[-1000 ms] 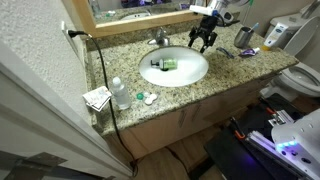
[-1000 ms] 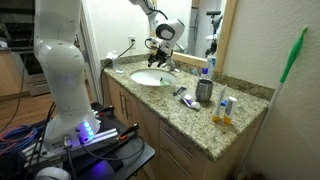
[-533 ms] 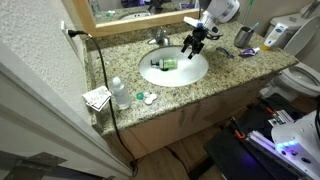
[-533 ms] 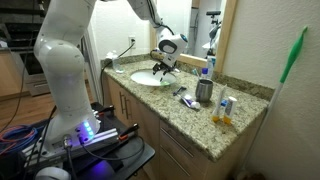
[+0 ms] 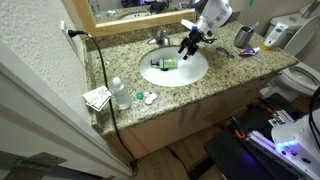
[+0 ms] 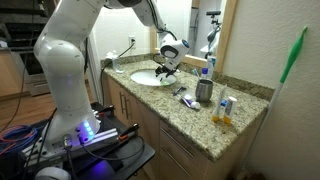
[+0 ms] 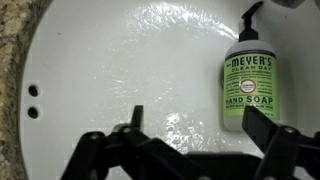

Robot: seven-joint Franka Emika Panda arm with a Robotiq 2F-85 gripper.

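Fig. Sink set in the bench, tool above it.
The soap bottle lies in the sink, right of the tool in the wrist view; the faucet stands behind the sink.

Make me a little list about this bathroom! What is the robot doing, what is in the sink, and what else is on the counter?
Place: speckled stone counter with a white sink
End effector: open, hovering over the sink, holding nothing
In the sink: green Meyer's hand soap bottle, lying flat with its label up
Nearest thing: the hand soap bottle, off to one side of the fingers, not touched
Behind the sink: faucet
Also on the counter: metal cup, small clear bottle
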